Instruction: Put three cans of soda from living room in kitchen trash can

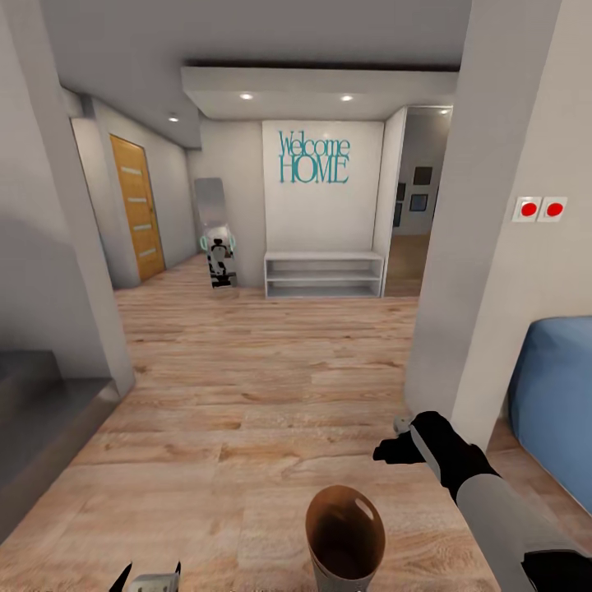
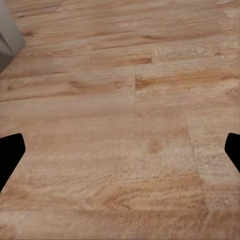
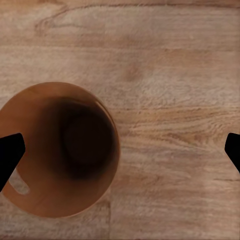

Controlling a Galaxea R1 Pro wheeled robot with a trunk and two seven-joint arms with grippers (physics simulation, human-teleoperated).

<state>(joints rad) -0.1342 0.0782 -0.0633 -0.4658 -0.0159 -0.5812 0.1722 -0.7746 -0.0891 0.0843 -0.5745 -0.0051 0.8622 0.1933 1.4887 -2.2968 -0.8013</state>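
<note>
Looking down over both arms, I see the bin standing on the wood floor just in front of the robot, in a hallway and not in a kitchen. Its brown inside looks empty from the right wrist camera, and I see no soda cans anywhere in these pictures. Ahead there is a white wall with a "Welcome HOME" sign, a low white shelf under it, an orange door far to the left, and something blue at the right edge.

My worry is the bin. It stands close to the base, so if I drive forward or turn without care, I think the base or the right arm could knock it over or push it away. The pillar next to the right arm is also near, and a wide swing could hit it. Also, searching for the cans may take long, because I cannot tell from here where they are.

The right claw hangs above the floor, beside the bin; its fingers are spread wide and hold nothing. The left claw is low over bare floor, also spread wide and touching nothing.
</note>
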